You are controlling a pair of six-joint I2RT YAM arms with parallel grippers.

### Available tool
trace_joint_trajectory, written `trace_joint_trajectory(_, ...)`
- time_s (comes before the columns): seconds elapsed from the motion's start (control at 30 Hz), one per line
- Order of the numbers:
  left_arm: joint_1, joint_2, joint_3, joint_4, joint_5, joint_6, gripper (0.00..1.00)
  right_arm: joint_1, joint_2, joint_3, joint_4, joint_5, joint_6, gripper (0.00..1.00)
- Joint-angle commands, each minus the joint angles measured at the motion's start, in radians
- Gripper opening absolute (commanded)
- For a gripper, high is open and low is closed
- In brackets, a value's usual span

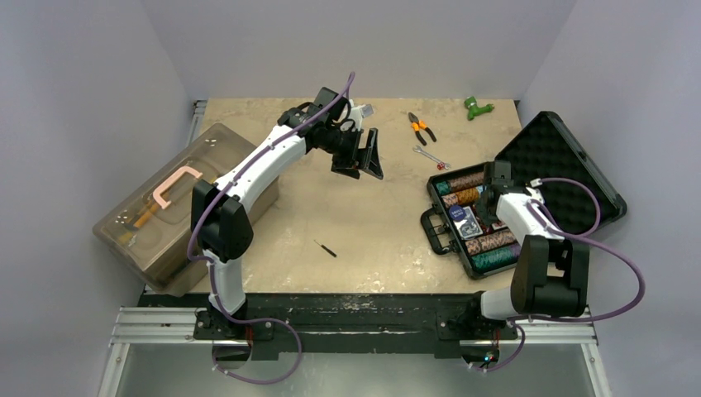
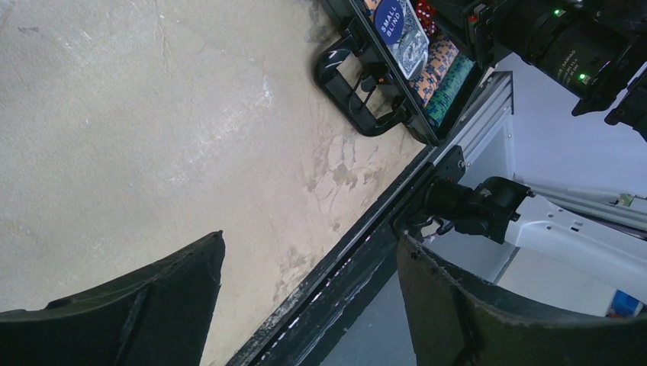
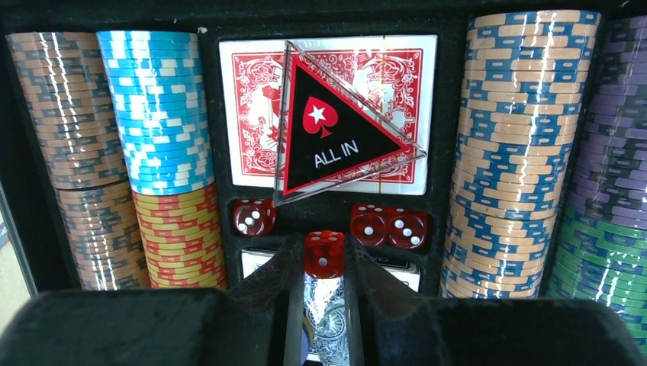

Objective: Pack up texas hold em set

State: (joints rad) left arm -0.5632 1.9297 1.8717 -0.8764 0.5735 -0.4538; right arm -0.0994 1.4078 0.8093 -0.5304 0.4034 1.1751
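The black hard case (image 1: pixel 562 157) lies open at the table's right, foam lid back, striped chips (image 1: pixel 488 244) in rows. My right gripper (image 1: pixel 494 184) hovers over its middle. In the right wrist view it (image 3: pixel 324 255) is shut on a red die (image 3: pixel 324 253), held just above the dice slot, where three other red dice (image 3: pixel 378 225) lie. Beyond is a red card deck (image 3: pixel 252 107) with an "ALL IN" triangle (image 3: pixel 336 130) on it. A blue deck (image 3: pixel 326 320) lies under the fingers. My left gripper (image 1: pixel 362 157) is open and empty, raised over the table's middle back; it shows too in its own view (image 2: pixel 309 248).
A translucent brown toolbox with a pink handle (image 1: pixel 178 198) sits at the left. Pliers (image 1: pixel 422 126), a wrench (image 1: pixel 430 157) and a green tool (image 1: pixel 477 107) lie at the back. A small black screwdriver (image 1: pixel 326 248) lies near the front middle. The case handle (image 2: pixel 355 84) faces left.
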Motion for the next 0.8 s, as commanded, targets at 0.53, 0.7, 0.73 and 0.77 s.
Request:
trace_joint_trajectory(0.53,0.008,-0.032,0.002,0.031,0.031,-0.007,0.81,-0.003,0.053,0.013,0.014,0.081,0.043,0.00)
trace_joint_trajectory(0.7,0.008,-0.032,0.001,0.032,0.032,-0.007,0.81,-0.003,0.067,0.007,0.011,0.083,0.053,0.02)
trace_joint_trajectory(0.73,0.007,-0.032,0.001,0.032,0.034,-0.008,0.81,-0.003,0.067,0.007,0.007,0.084,0.056,0.06)
trace_joint_trajectory(0.77,0.007,-0.032,0.001,0.032,0.034,-0.008,0.81,-0.004,0.068,0.009,-0.001,0.086,0.060,0.09)
